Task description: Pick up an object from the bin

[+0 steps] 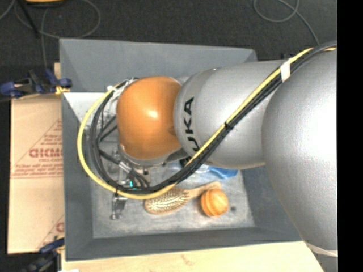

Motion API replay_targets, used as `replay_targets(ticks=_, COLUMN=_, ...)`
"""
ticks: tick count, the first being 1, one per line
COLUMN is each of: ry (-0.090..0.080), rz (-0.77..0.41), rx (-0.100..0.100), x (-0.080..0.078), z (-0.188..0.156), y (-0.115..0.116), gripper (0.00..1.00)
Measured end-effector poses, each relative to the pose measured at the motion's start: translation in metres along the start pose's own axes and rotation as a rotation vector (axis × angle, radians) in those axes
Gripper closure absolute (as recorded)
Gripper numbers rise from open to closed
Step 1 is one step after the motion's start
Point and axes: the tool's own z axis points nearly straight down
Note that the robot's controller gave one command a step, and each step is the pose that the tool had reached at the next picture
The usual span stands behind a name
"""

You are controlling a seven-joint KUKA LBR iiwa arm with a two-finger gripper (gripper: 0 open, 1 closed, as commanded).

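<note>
My gripper [118, 206] reaches down below the orange wrist cover to the bin floor at the front left. Just to its right lies a wooden hairbrush [168, 200], bristle head towards the gripper and handle pointing up to the right. An orange, ribbed, ball-shaped thing [214, 203] rests beside the brush handle at the front right. A pale blue thing [220, 172] peeks out from under the arm behind the brush. Nothing shows between the gripper's tips.
The arm and its cables cover the middle and back of the bin. The bin's front wall runs close below the gripper and the brush. The left wall stands a short way from the gripper.
</note>
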Motion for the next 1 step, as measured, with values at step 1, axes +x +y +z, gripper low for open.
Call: replay_targets(ticks=1, ry=-0.007, rz=0.003, rx=-0.002, x=-0.0021, z=-0.0041, y=-0.0008, gripper=0.00)
